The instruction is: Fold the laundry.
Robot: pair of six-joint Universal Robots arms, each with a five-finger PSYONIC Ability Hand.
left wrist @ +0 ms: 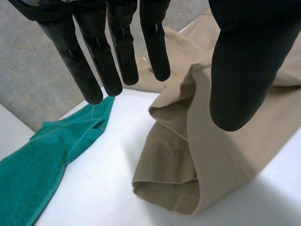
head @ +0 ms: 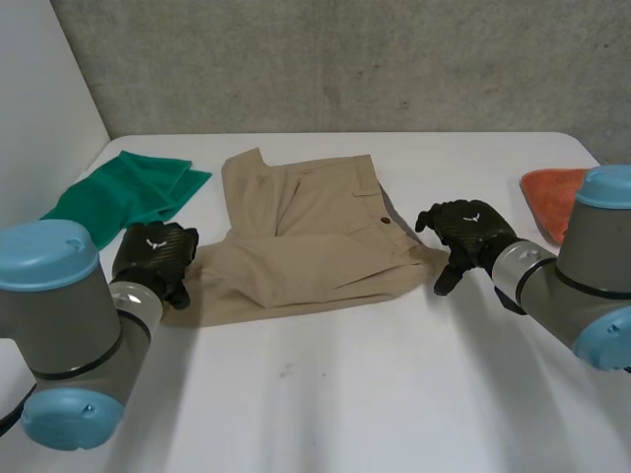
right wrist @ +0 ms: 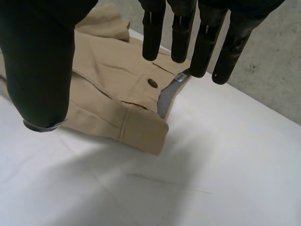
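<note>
A pair of tan trousers (head: 306, 236) lies folded on the white table (head: 345, 394), in the middle of the surface and nearer its far edge than its near one. One leg is doubled across the front, and its hem end points toward the left edge. The waistband end, with a dark button (head: 385, 222), points toward the right edge.

The left hand (head: 153, 258) is at the hem end of the folded leg. In the left wrist view its fingers (left wrist: 157, 47) are straight and slightly spread, with the thumb (left wrist: 244, 70) held well apart from them. The rolled hem of the trousers (left wrist: 221, 165) lies below the thumb, and nothing is pinched between thumb and fingers. I cannot tell whether the hand touches the cloth.

The right hand (head: 465, 235) is at the waistband corner. In the right wrist view its fingers (right wrist: 153, 33) are straight and a little apart, and the thumb (right wrist: 42, 70) stands wide of them. The waistband corner lies under the gap between them, and the hand holds nothing.

A green towel (head: 123, 197) lies crumpled near the far left corner of the table, just beside the trousers. An orange cloth (head: 552, 197) lies at the right edge, beyond the right arm.
</note>
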